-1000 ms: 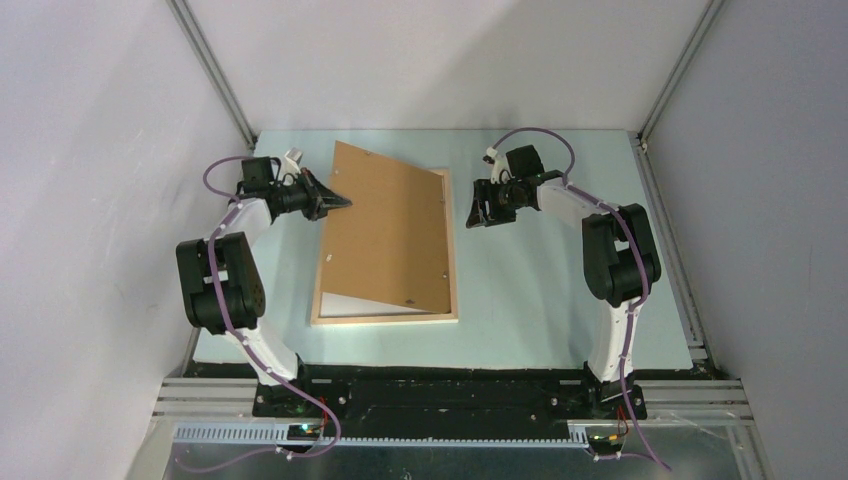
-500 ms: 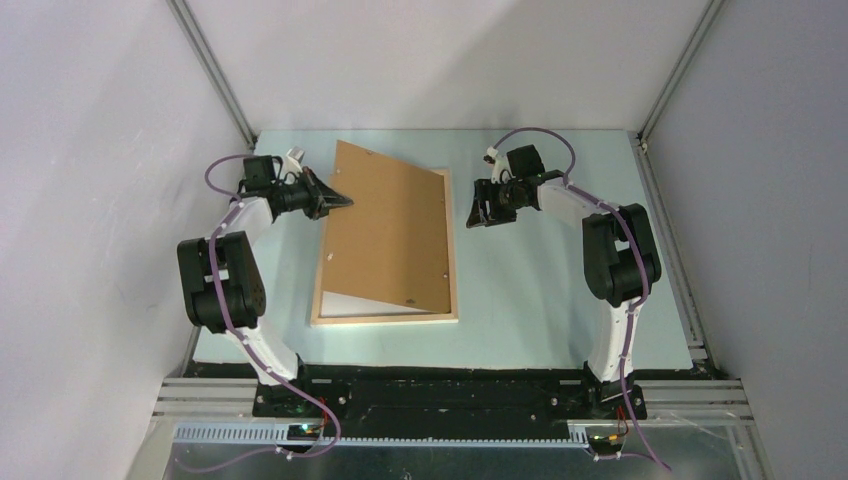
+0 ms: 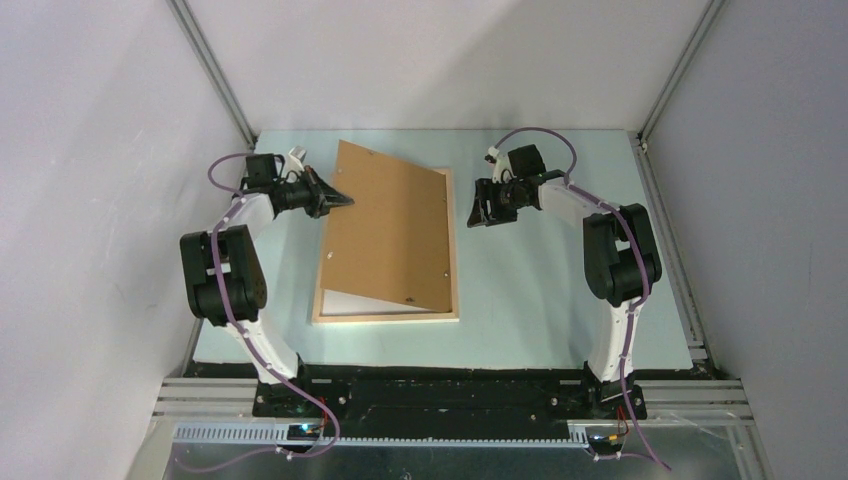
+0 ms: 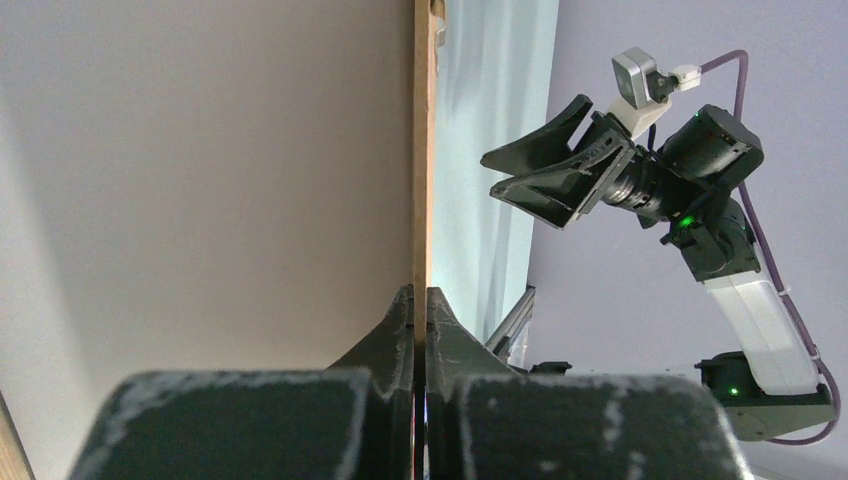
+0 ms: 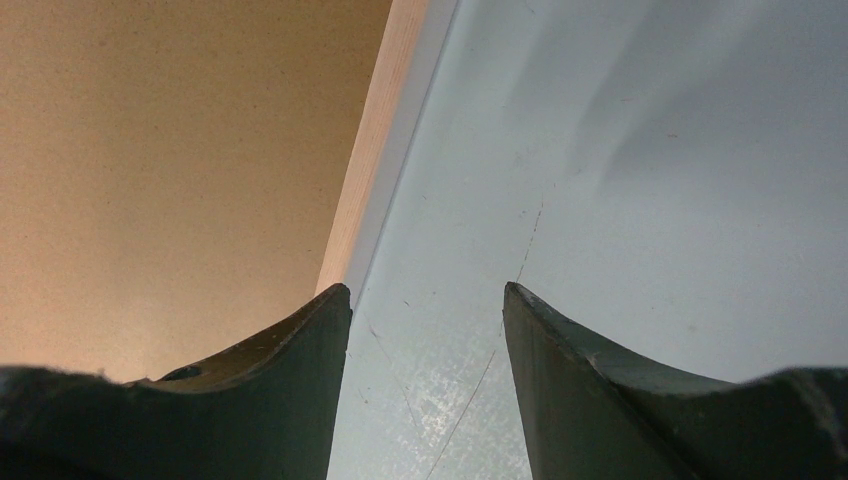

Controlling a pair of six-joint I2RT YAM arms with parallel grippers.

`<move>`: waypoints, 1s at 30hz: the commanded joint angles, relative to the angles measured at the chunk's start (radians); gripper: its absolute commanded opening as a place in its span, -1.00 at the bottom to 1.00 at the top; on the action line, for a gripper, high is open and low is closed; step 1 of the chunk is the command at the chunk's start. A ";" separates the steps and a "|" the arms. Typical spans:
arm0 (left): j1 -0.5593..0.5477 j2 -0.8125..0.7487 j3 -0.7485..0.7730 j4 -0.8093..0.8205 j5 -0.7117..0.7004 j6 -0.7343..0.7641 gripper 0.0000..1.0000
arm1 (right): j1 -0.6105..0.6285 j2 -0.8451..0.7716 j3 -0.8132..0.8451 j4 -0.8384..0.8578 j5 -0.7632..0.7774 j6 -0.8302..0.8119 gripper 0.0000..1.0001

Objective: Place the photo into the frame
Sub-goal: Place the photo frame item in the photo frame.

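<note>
on the pale green table [image 3: 540, 290], your left gripper [image 3: 343, 201] pinches the brown backing board [image 3: 390, 230]'s left edge, held tilted over the frame [image 3: 385, 317]. the photo [image 3: 345, 302] peeks white beneath. your right gripper [image 3: 478, 218] hangs spread just right of the frame.

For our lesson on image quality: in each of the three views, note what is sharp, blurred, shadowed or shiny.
Top external: even, soft light, everything sharp, no hard shadow round the backing board. Left wrist: the near left fingers blur; the right gripper beyond is sharp. Right wrist: right fingers dark, a soft shadow and faint sheen on the table.
</note>
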 commanded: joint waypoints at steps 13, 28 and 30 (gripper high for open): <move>-0.010 0.034 0.027 -0.046 -0.040 0.118 -0.98 | -0.004 -0.018 0.001 0.015 -0.016 0.011 0.24; -0.010 0.103 0.051 -0.142 -0.221 0.198 -0.51 | -0.004 -0.021 -0.002 0.010 -0.017 0.008 0.24; -0.009 0.115 0.056 -0.151 -0.240 0.205 -0.42 | -0.004 -0.023 -0.003 0.009 -0.018 0.009 0.24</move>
